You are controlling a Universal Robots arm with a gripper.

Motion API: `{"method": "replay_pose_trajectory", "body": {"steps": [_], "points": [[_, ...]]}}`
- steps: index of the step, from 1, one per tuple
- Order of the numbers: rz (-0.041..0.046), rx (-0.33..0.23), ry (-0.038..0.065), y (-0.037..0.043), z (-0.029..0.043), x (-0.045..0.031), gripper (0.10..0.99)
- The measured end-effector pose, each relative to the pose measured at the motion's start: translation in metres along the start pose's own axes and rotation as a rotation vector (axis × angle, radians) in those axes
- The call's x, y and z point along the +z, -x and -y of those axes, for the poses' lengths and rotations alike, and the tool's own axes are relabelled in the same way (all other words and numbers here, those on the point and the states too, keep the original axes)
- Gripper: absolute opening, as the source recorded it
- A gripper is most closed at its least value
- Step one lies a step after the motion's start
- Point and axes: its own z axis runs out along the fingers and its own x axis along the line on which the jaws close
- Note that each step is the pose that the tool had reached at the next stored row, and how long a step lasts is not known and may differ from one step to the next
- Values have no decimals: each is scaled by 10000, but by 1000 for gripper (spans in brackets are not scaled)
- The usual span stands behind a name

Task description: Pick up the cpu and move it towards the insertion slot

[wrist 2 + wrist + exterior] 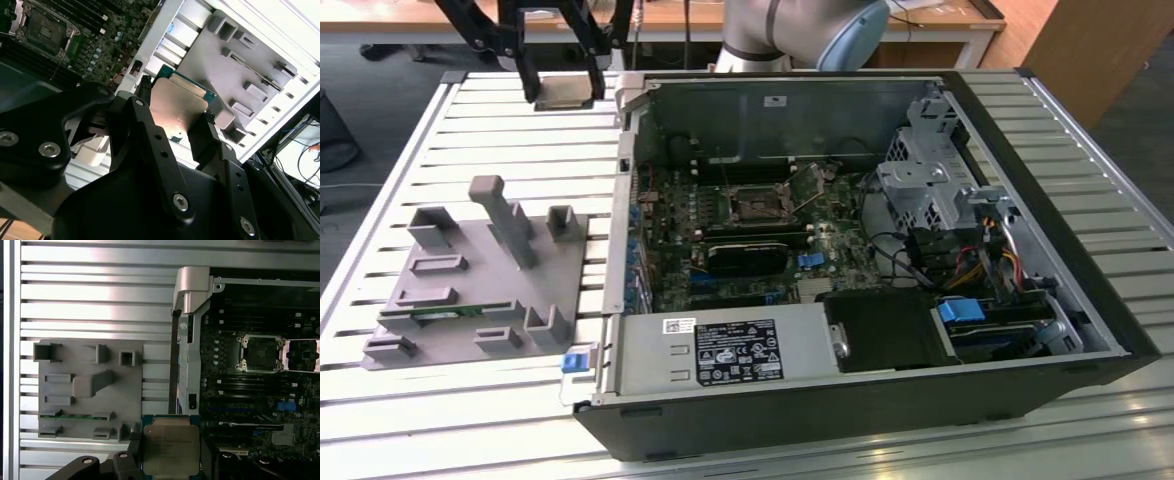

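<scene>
Slatted table [400, 150] carries open computer case [1107, 330], motherboard [720, 215] exposed inside. Grey fixture tray [454, 300] on table, off case toward exterior view's left. Gripper [564, 90] at far table edge, outside case, beyond its far corner on exterior view's left. Fingers [150, 125] clamped on cpu [171, 449], chip lifted clear of table and tray. Insertion slot [754, 205] mid-motherboard, well apart from cpu; from chip it lies across case wall, toward exterior view's right and nearer camera.

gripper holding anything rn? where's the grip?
Yes: the gripper holds the cpu, its fingers clamped on two opposite edges, metal top exposed. It is lifted off the table, outside the case, away from the insertion slot.
</scene>
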Motion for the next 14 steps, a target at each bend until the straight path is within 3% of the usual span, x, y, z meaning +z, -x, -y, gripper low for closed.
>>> {"method": "replay_pose_trajectory", "body": {"steps": [14], "points": [[-19, -2, 0, 237, -8, -2, 545]]}}
